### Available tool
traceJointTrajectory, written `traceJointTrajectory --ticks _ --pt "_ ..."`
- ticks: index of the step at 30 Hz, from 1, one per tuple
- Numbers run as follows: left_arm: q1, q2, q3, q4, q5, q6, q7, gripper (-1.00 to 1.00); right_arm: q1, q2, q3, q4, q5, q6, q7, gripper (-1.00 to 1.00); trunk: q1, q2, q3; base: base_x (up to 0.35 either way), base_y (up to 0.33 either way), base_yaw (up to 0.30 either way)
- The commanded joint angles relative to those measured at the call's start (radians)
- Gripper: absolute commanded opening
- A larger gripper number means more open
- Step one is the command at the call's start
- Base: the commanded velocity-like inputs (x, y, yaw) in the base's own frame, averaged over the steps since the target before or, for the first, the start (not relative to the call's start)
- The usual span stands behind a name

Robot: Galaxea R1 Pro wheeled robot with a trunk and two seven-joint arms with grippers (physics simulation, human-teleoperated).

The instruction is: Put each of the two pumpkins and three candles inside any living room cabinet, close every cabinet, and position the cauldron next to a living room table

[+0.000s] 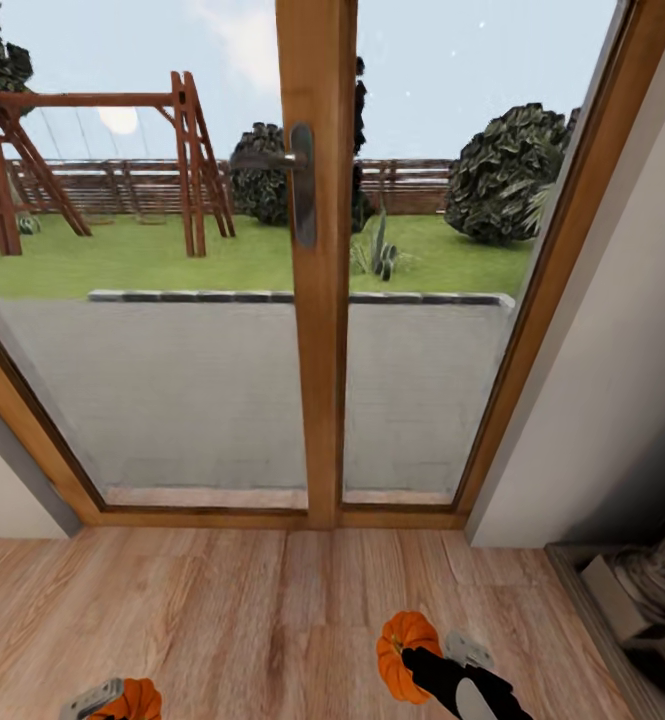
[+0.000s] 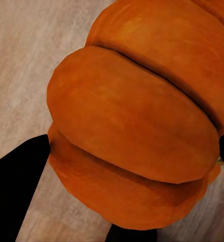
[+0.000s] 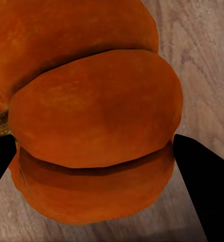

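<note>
Home interior, room edge by a garden exit. Wood-plank floor, plain pale wall on the right, wood-framed glazed patio door with a dark lever handle. Through the glass: paved terrace, lawn, wooden swing set, bushes, garden fence. Some grey household clutter at lower right, too unclear to identify. Simulator render, domestic setting.

Even daylight was admitted through the glass door; the wood floor was evenly lit, without glare. Render softness was noted throughout. Pumpkin close-ups were softly shaded between ribs.
</note>
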Motion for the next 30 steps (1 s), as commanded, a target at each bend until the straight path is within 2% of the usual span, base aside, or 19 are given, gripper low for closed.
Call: traceJointTrajectory --ticks 1,10,15,21,27,28,30 --pt "0.0 0.0 0.001 0.001 0.0 -0.003 -0.001 -1.0 0.0 0.0 0.0 0.002 0.0 -0.002 0.0 -1.0 -0.004 0.007 0.003 0.0 0.0 0.0" --pt "0.0 -0.009 -0.002 0.016 0.0 -0.029 -0.003 -1.0 0.0 0.0 0.0 0.013 0.001 -0.005 0.0 -1.0 -0.038 0.07 0.031 0.0 0.0 0.0" --pt "0.0 -0.034 -0.001 0.016 -0.002 -0.021 -0.001 -1.0 0.0 0.0 0.0 0.036 0.003 -0.008 0.0 -1.0 -0.058 0.105 0.047 0.0 0.0 0.0" --pt "0.0 -0.054 -0.003 0.042 -0.002 -0.048 0.001 -1.0 0.0 0.0 0.002 0.099 0.003 -0.067 0.001 -1.0 -0.081 0.147 0.066 0.0 0.0 0.0" --pt "0.0 -0.06 -0.004 0.083 -0.004 -0.091 0.001 -1.0 0.0 0.0 0.003 0.113 0.003 -0.076 0.002 -1.0 -0.104 0.189 0.085 0.0 0.0 0.0" --pt "0.0 -0.065 -0.004 0.085 -0.006 -0.093 0.001 -1.0 0.0 0.0 0.003 0.114 0.003 -0.077 0.002 -1.0 -0.107 0.196 0.088 0.0 0.0 0.0" --pt "0.0 -0.081 -0.005 0.087 -0.036 -0.097 0.001 -1.0 0.0 0.0 0.003 0.114 0.003 -0.077 0.002 -1.0 -0.115 0.21 0.094 0.0 0.0 0.0"
